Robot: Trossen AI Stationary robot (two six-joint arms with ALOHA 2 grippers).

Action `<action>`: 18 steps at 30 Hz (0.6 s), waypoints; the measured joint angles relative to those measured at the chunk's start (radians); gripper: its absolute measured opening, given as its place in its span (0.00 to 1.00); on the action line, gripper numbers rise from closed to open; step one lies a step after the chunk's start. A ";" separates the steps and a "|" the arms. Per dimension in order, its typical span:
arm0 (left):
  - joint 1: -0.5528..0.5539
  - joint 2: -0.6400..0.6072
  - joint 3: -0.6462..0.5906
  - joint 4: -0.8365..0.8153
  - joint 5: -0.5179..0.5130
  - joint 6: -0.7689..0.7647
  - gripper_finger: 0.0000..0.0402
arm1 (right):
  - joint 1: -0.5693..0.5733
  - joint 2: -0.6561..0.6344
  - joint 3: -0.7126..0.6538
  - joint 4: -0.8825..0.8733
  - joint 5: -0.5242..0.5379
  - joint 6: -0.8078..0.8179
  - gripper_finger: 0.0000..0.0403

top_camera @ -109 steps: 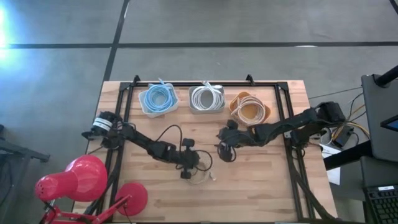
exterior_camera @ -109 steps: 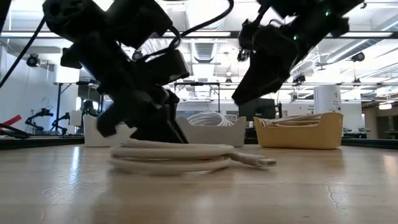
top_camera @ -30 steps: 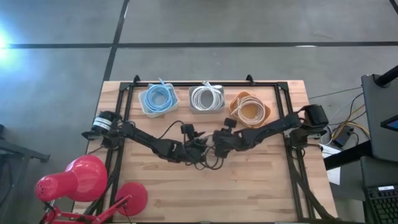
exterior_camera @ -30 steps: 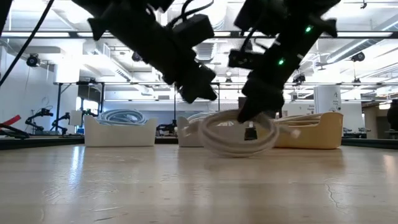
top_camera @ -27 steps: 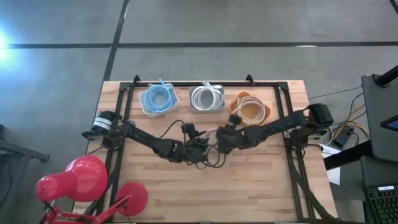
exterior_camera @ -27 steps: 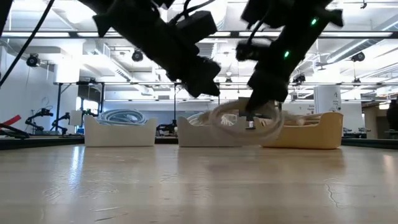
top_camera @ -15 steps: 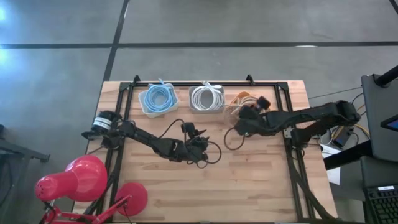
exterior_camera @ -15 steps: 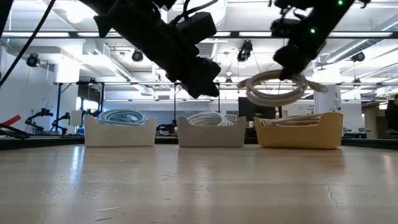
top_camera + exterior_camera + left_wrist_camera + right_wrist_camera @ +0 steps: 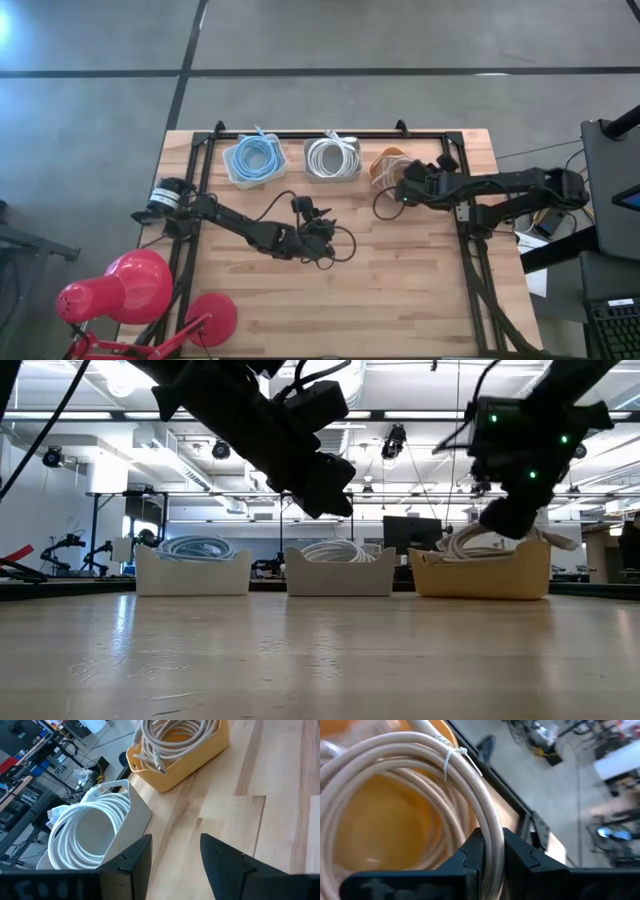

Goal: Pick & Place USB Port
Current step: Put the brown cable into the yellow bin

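Note:
The USB cable is a beige coil (image 9: 410, 775) bound with a white tie (image 9: 451, 756). My right gripper (image 9: 490, 857) is shut on it over the yellow bin (image 9: 384, 162) at the table's far right. In the low view the coil (image 9: 470, 541) dips behind the yellow bin's wall (image 9: 480, 578), below my right gripper (image 9: 508, 520). My left gripper (image 9: 326, 243) hovers open above the table's middle, nothing between its fingers (image 9: 131, 865). My right gripper pinches the coil's rim (image 9: 492, 836) between its two fingers (image 9: 470, 854), which lie across the strands. The coil stretches away from the fingers over the yellow bin's inside (image 9: 375, 825). In the low view it hangs tilted below the gripper, its lower part behind the bin's wall.
A white bin (image 9: 332, 158) with a white cable and a bin (image 9: 254, 160) with a blue cable stand left of the yellow one along the far edge. A red lamp (image 9: 130, 290) stands at the near left corner. Bare wood lies toward the near edge.
My left gripper has lifted the coil from the table's middle, and my right gripper has taken it over and carried it toward the far right, over the yellow bin, then down until the coil's lower part dips into the bin. My right gripper has closed on the coil.

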 joint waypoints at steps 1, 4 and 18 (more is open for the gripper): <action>0.001 0.000 0.000 0.000 0.000 0.000 0.43 | -0.010 0.001 -0.014 0.003 0.015 0.000 0.11; 0.005 0.000 0.000 0.000 0.000 0.000 0.43 | -0.035 0.002 -0.051 0.028 0.037 0.000 0.12; 0.016 0.000 -0.001 0.000 0.026 -0.001 0.43 | -0.040 0.002 -0.053 0.090 0.031 -0.017 0.25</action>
